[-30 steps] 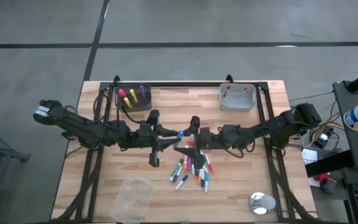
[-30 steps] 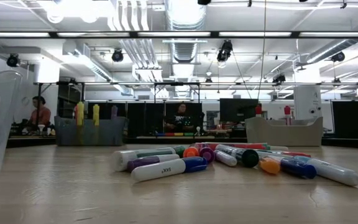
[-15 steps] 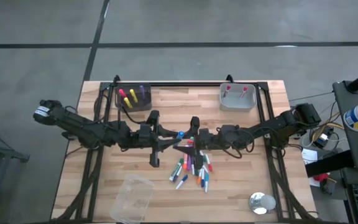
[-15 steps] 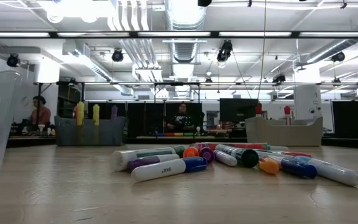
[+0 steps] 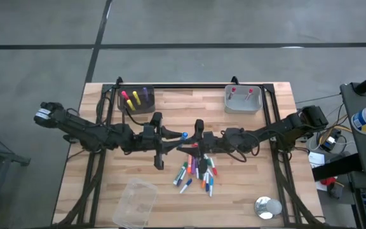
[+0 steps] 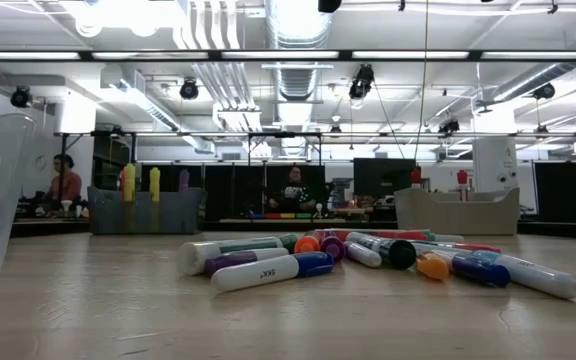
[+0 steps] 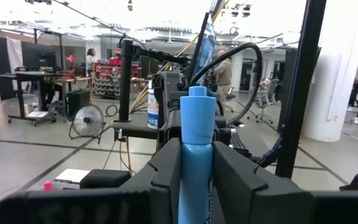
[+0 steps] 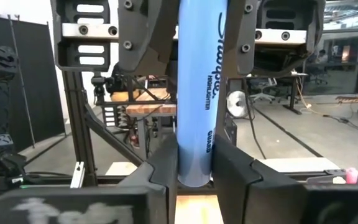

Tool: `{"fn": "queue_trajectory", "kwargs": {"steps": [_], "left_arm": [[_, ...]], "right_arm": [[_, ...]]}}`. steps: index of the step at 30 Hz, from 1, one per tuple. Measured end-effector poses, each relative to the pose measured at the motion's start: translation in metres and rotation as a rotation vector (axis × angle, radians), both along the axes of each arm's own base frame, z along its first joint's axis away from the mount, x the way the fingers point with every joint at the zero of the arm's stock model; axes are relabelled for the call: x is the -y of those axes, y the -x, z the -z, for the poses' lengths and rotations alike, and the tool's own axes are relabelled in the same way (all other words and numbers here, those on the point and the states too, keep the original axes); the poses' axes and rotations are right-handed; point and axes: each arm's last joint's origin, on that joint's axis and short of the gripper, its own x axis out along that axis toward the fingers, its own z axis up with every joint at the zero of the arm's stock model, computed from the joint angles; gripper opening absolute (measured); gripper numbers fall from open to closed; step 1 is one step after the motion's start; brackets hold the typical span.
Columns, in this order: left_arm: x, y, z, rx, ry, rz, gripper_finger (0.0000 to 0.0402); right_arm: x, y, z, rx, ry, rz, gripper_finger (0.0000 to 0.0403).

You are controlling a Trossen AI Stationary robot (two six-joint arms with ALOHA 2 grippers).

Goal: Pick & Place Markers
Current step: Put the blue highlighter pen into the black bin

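Left claw (image 7: 196, 180) and right claw (image 8: 194, 171) both clenched on one blue marker (image 7: 197, 149), raised above marker pile (image 5: 196, 173), mid-bench (image 5: 246, 191)

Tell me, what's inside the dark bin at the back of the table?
Four markers stand up in the dark bin: one pink, two yellow and one purple. Their lower ends and the bin's floor are hidden by its walls.

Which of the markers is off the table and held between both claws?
The light blue highlighter: it is gripped by the left claw and the right claw above the pile of markers, which lie loose on the table.
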Motion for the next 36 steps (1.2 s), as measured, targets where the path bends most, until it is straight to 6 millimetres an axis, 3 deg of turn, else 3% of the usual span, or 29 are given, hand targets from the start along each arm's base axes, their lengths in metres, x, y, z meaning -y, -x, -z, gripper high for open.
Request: {"fn": "queue_trajectory", "kwargs": {"steps": [11, 16, 26, 31, 36], "left_arm": [[-0.005, 0.016, -0.007, -0.041, -0.008, 0.0, 0.0093], [-0.011, 0.034, -0.009, -0.145, -0.003, 0.006, 0.0094], [-0.023, 0.07, -0.033, -0.419, 0.116, -0.005, 0.0094], [-0.024, 0.07, -0.04, -0.628, 0.131, -0.027, 0.0094], [-0.02, 0.057, -0.043, -0.776, 0.15, 0.003, 0.0094]], "right_arm": [[0.0, -0.001, 0.005, -0.059, -0.006, 0.0, 0.0073], [0.0, 0.0, 0.011, -0.13, -0.019, -0.002, 0.0075], [0.0, 0.003, 0.034, -0.389, -0.038, 0.004, 0.0075], [0.001, 0.005, 0.041, -0.517, -0.039, 0.013, 0.0073], [0.001, 0.006, 0.04, -0.657, -0.006, 0.023, 0.0075]]}}
